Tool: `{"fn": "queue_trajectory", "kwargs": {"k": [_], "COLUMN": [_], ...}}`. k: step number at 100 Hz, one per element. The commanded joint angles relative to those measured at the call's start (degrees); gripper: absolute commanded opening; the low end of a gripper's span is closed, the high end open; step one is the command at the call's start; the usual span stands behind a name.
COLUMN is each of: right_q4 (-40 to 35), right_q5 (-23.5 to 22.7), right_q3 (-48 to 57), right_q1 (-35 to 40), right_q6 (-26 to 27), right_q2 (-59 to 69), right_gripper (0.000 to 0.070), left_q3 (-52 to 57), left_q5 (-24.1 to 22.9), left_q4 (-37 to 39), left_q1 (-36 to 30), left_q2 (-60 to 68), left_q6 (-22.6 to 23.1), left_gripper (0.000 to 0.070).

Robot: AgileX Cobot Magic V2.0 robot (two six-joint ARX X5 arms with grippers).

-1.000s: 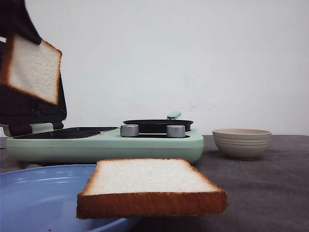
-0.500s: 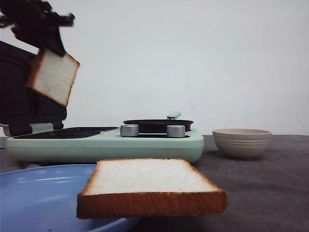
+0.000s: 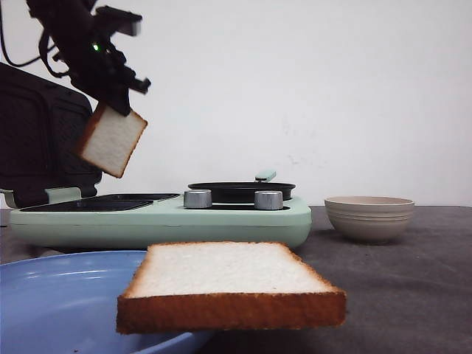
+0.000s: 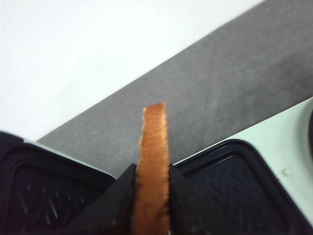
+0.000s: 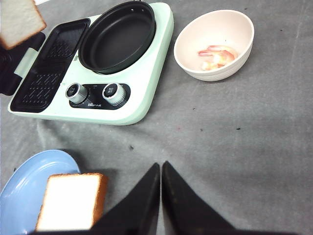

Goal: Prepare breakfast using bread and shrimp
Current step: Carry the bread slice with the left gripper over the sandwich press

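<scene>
grey table [image 5: 254, 137], shrimp [image 5: 217, 55] visible only from right wrist, right pincer [image 5: 161, 169] together, left pincer [image 4: 150, 176] clamped on bread slice [image 4: 152, 161]

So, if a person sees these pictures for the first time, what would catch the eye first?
Probably the bread slice hanging in the air, pinched by the left gripper above the open mint-green breakfast maker. Next comes the second slice in the foreground, lying on the rim of the blue plate. To the right stands a beige bowl holding the shrimp.
</scene>
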Motion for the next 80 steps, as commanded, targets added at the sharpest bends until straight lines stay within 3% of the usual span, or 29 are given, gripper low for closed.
{"fn": "queue_trajectory", "kwargs": {"k": [1,51,80], "right_q4": [0.4,0.4,0.3], "right_q5": [0.0,0.0,0.0], "right_q3": [0.9,0.9,0.9], "right_q1": [0.2,0.2,0.2], "right_q6": [-0.5,-0.6,-0.6], "right_q2": [0.2,0.2,0.2], "right_gripper": [0.0,0.0,0.0], "left_q3": [2.0,2.5,2.5], "left_q5": [-0.4,-2.4,-3.4], "left_q4": [0.6,3.6,3.5], "left_q1": [-0.2,-0.6,-1.3], "left_q2": [1.7,6.3,8.3], "left_q6": [3.6,8.1,8.5], "left_gripper": [0.0003,0.0003,0.0003]}}
